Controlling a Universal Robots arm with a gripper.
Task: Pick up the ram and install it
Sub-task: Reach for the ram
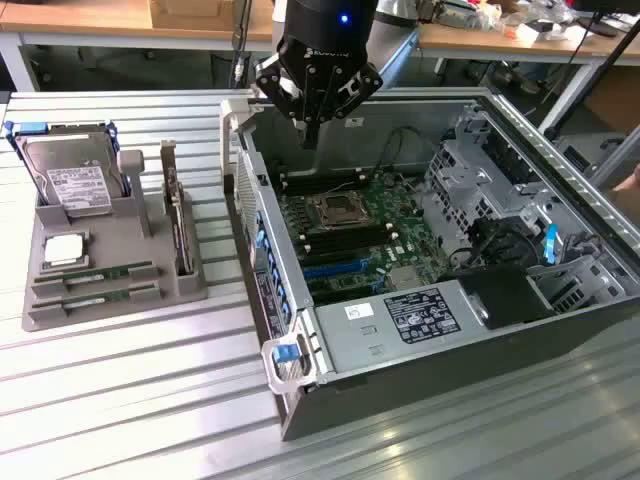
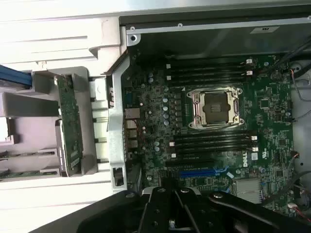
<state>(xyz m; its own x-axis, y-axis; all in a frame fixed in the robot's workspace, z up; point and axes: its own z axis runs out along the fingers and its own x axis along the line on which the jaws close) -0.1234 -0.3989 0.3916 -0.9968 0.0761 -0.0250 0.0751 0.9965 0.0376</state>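
gripper point(image 1: 310, 130), pinched closed and empty, is hovering above the motherboard point(image 1: 410, 235); the ram point(image 1: 95, 274) is standing in the grey tray point(image 1: 42, 303) at nine o'clock in the exterior view. arriving closed would be risking a jab, not a grip.

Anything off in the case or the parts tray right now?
Nothing stands out. Both ram sticks stand on edge in the tray; drive and card stand in their holders. The board's memory slots and CPU socket are empty. The end effector hangs shut over the case, nothing visible in it.
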